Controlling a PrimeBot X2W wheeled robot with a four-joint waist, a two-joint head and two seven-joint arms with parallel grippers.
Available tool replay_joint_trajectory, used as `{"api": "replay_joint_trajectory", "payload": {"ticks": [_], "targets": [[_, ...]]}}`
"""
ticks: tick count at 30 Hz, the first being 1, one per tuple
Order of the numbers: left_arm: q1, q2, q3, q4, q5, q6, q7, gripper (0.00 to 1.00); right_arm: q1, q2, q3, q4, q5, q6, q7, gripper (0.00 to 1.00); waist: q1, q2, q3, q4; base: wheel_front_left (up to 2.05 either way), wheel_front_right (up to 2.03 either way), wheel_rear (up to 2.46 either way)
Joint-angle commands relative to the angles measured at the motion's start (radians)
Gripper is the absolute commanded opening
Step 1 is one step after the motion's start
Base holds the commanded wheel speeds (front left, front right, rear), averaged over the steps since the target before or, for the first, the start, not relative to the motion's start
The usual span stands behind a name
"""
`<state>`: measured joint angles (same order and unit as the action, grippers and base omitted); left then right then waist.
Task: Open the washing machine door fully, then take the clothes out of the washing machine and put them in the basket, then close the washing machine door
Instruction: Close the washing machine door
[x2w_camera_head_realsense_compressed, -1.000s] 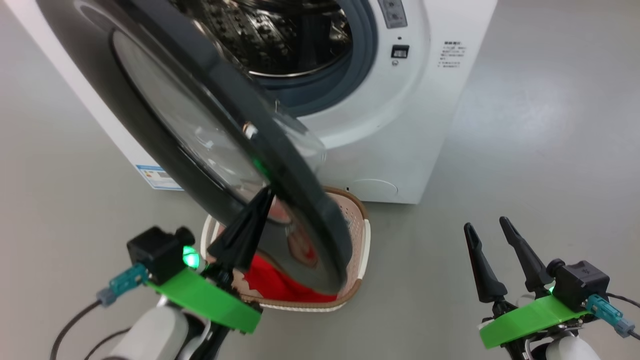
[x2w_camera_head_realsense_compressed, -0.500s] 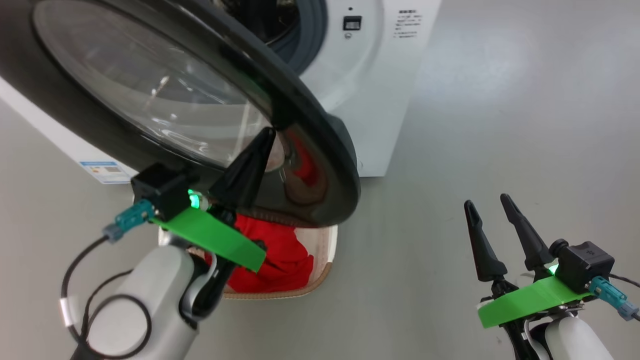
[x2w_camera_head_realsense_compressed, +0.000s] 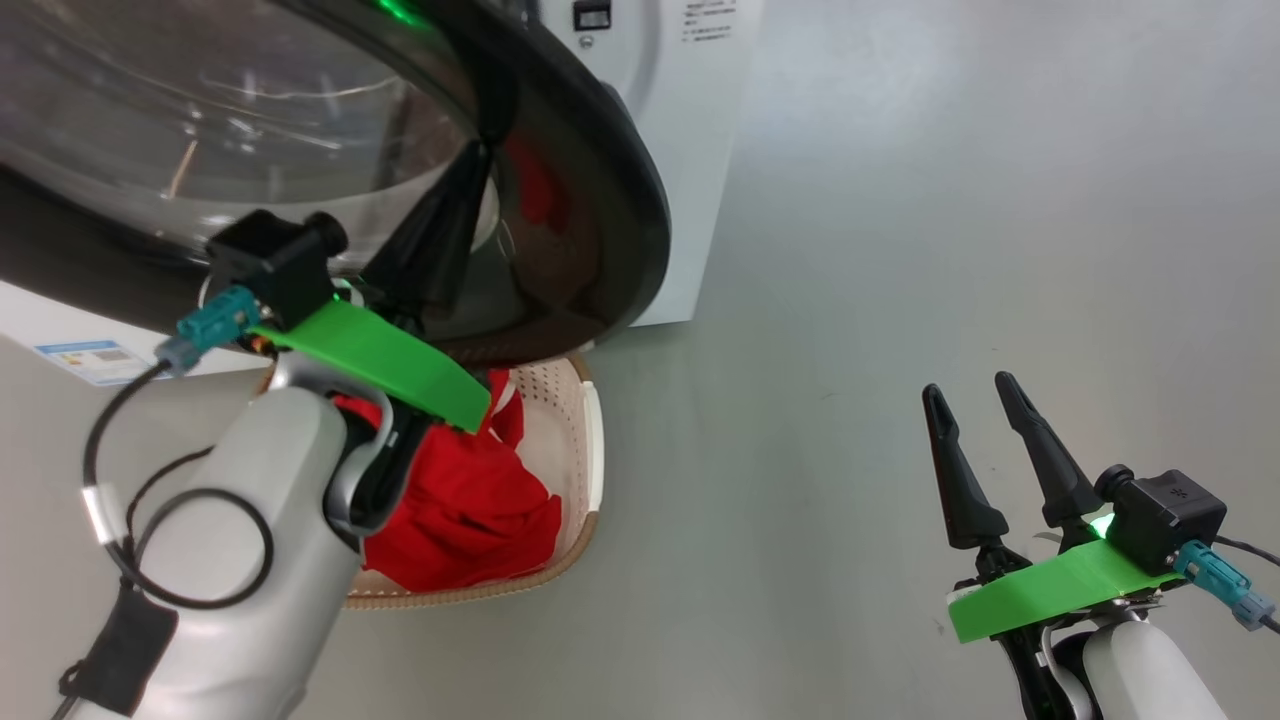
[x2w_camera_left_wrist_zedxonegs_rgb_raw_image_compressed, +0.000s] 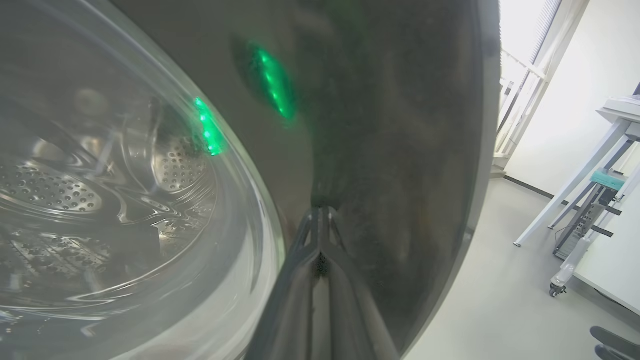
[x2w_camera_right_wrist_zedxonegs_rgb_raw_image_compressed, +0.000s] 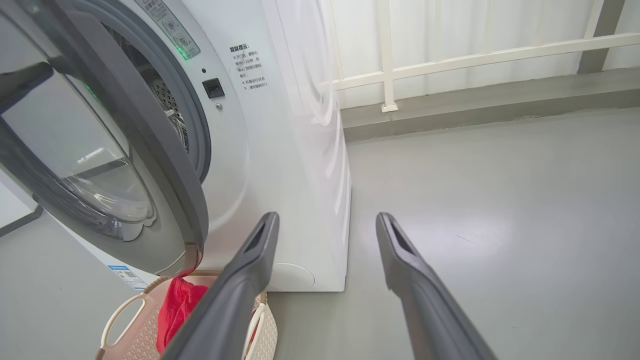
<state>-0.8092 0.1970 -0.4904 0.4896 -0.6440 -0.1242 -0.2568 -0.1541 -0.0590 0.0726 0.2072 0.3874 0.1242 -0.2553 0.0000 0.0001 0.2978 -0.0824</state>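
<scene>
Swung nearer the washing machine (x2w_camera_head_realsense_compressed: 690, 200) than before, the washing machine door (x2w_camera_head_realsense_compressed: 610, 180) meets the left gripper (x2w_camera_head_realsense_compressed: 478, 165), fingers pinched together, tips on its black rim (right gripper (x2w_camera_head_realsense_compressed: 965, 395) spread, lower right); clothes (x2w_camera_head_realsense_compressed: 460, 510) fill the basket (x2w_camera_head_realsense_compressed: 590, 450) below.

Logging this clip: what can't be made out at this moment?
- Drum contents: the washing machine door covers the opening in the head view; the right wrist view gives a sliver, the left wrist view a warped look through glass.
- Far end of the basket and part of the clothes: head view, under the door and left forearm.
- Left pincer fingertips: left wrist view, blurred into their reflection on the glossy rim.
</scene>
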Motion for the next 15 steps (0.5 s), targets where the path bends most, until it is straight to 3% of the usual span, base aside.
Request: {"api": "replay_joint_trajectory", "payload": {"ticks": [1,15], "targets": [[-0.054,0.019,0.043,-0.005,0.012,-0.007,-0.005,0.0,-0.029,0.0,0.016,-0.025,0.017,0.007,-0.006,1.0,0.0,-0.0001,0.012,-0.023,0.0,0.0,0.0],[-0.024,0.01,0.099,0.027,0.038,-0.007,-0.005,0.0,-0.018,0.005,0.001,-0.023,0.009,0.007,-0.006,1.0,0.0,-0.0001,-0.011,-0.013,0.0,0.0,0.0]]}}
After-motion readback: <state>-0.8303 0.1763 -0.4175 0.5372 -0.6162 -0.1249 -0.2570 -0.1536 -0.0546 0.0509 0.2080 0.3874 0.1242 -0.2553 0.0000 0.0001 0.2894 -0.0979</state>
